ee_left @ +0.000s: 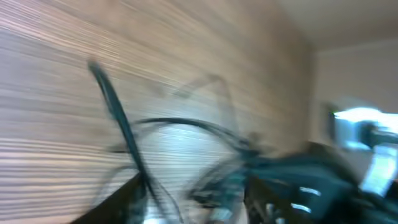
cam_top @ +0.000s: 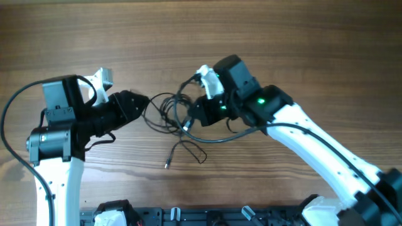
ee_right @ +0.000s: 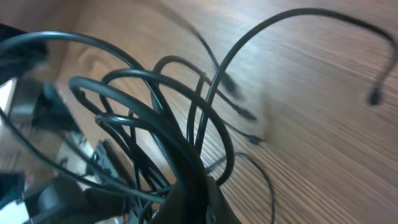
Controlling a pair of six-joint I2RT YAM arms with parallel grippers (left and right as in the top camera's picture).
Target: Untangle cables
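Now cables (ee_right: 180, 149) bunched mid-worktop (cam_top: 282, 37), between both grippers. Cables pinched tight by right gripper (cam_top: 193, 119), likely so loops can be pulled apart. Left gripper (cam_top: 139, 105) just beside them; view blurred, jaws open, holding nothing.

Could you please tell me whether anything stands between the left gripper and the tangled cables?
Nothing visible does. The left gripper sits right at the left edge of the cables, with no other object between them; the right gripper holds the bundle from the opposite side.

Wood-grain table (cam_top: 282, 37), tangled thin black cables (cam_top: 171, 112), held up near centre
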